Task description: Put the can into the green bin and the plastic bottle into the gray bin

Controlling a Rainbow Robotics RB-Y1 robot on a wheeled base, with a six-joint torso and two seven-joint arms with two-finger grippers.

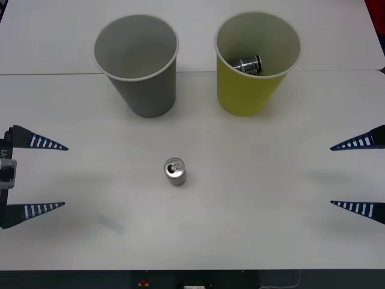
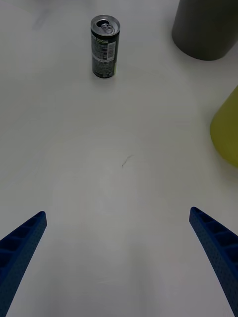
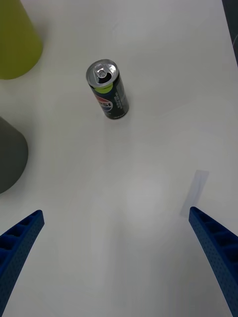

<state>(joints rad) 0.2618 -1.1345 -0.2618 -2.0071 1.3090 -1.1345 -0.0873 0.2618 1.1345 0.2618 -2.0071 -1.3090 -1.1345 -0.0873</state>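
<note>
A silver-topped dark can stands upright in the middle of the white table. Behind it stand the gray bin on the left and the green bin on the right. Another can lies on its side inside the green bin. The gray bin's inside looks bare. My left gripper hangs open at the table's left side, my right gripper open at the right side, both well clear of the can. The plastic bottle is out of view.
A faint pale strip lies on the table near the front left. A seam runs across the table behind the bins. The table's front edge is well below the standing can.
</note>
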